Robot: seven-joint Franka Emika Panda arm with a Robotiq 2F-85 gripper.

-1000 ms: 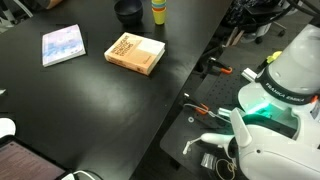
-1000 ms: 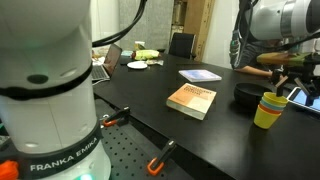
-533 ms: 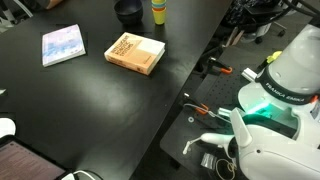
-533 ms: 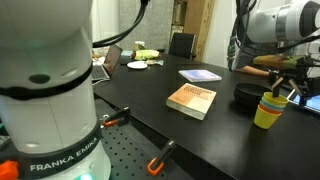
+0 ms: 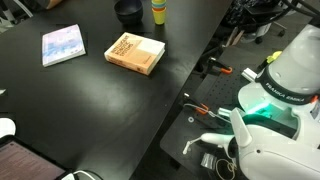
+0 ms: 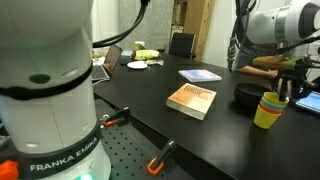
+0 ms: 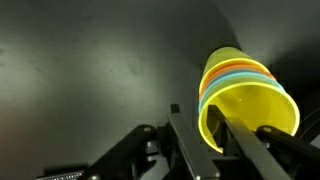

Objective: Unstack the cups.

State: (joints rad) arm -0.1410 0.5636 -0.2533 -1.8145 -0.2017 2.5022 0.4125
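The cups (image 7: 245,85) are nested in one stack with a yellow one on top and orange and light blue rims showing behind it. The stack stands on the black table at the top of the first exterior view and at the right in the second. My gripper (image 7: 200,115) has come down onto the stack (image 6: 285,92). One finger (image 7: 185,130) is outside the top yellow cup's rim and the other finger (image 7: 245,140) reaches inside it. The jaws are narrow around the rim wall, with a small gap still visible.
A dark round bowl (image 5: 127,11) (image 6: 248,97) sits right beside the stack. An orange book (image 5: 135,53) (image 6: 192,100) and a blue-white booklet (image 5: 63,44) (image 6: 200,75) lie on the black table (image 5: 90,110). Tools and cables lie by the robot base (image 5: 215,70).
The gripper has dropped from above the stack onto its top rim, and its jaws have drawn in from wide open to narrow. The cups have not moved.
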